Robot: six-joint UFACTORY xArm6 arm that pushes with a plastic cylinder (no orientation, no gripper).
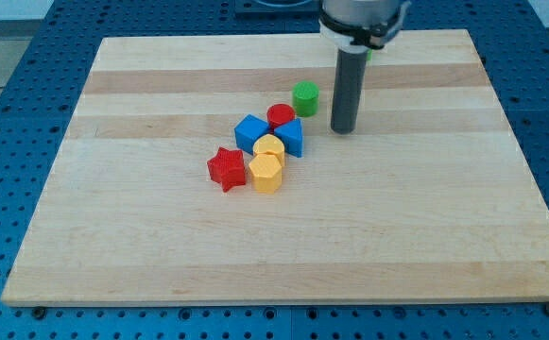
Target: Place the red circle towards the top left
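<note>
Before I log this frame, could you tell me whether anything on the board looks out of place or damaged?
Nothing stands out. The blocks sit in one cluster: red circle, two blue blocks, two yellow blocks, red star, with a green block just above. My tip rests to their right, touching none.

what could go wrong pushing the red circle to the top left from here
1. The red circle sits packed against two blue blocks, so a push may drag them along.
2. The green block lies between my tip and the circle; approaching from the view's right could knock it first.
3. The yellow blocks and red star could scatter if the cluster shifts.
</note>
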